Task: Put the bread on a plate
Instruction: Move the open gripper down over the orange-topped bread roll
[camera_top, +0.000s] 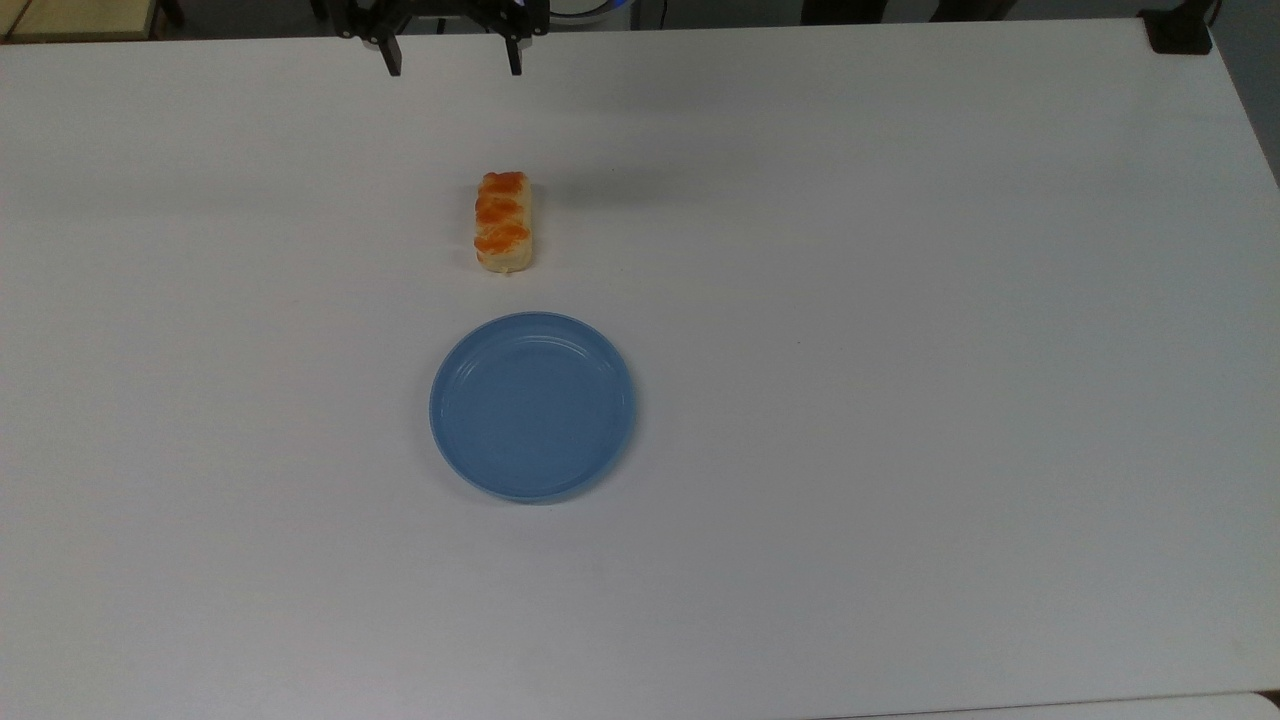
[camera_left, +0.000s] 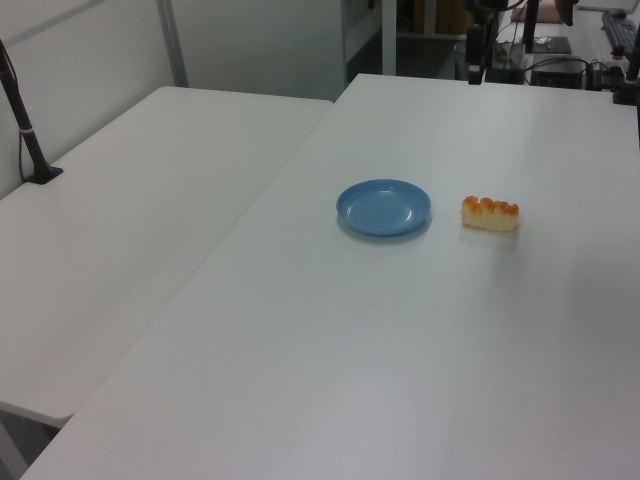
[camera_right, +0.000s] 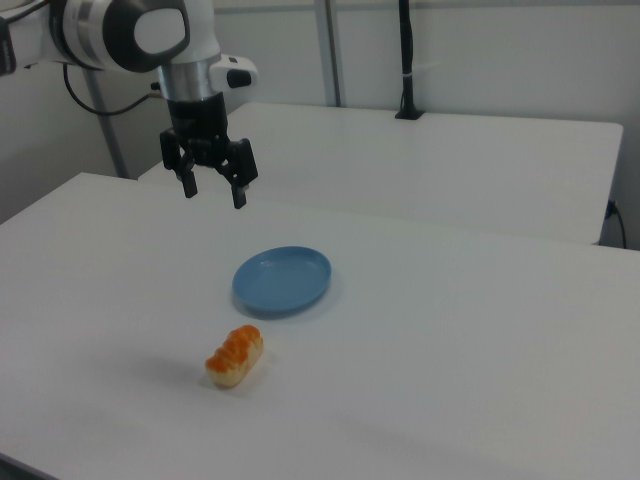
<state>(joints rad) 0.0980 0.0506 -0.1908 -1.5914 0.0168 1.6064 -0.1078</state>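
Wide white worktop, smooth and matte, with open surface all round the two task things. Second white table butted against it on the left view's left, a black post clamped at its far edge. Cables and dark equipment past the far end in the left view.

Bread lying flat on the worktop, oblong, pale beige at the sides, three glossy orange-brown lobes along the top. Plate near it but apart: round, shallow, light blue, raised rim, faint rings inside, nothing on it. Nothing lying between bread and plate.

Gripper hanging in the air above the worktop, black fingers spread wide and pointing down, holding nothing. Seen in full in the right view, with the white rounded wrist and arm above; in the top view, gripper showing just as two dark fingertips at the top edge, well apart from the bread. In the left view, gripper as a single dark finger up at the top edge.
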